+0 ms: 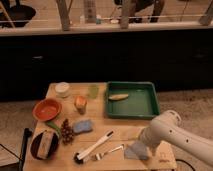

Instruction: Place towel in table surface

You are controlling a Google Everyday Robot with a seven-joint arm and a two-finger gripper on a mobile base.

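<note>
Whether the jaws are spread or pressed together you cannot tell: the gripper sits low at the near right corner of the table surface, and the bulky white arm reaching in from the right covers its fingers. Right under it lies the towel, a pale grey-blue patch that looks to be touching the wood, bunched somewhat rather than spread flat. Judging by that, the cloth is at or very close to its resting place, and the corner makes sense as a drop spot, since it is bare wood away from the crockery. The gripper is not gripping the cloth. Just left of the towel you have a fork and, beyond it, a black-headed brush lying on a diagonal; both are near enough that a dragged corner of cloth could nudge them. Farther off sits the green tray holding a banana. The brighter blue sponge lies left of centre beside a bunch of grapes, with a dark bowl at the near left, an orange bowl behind it, and a white cup, an orange cup and a green cup along the far side.
</note>
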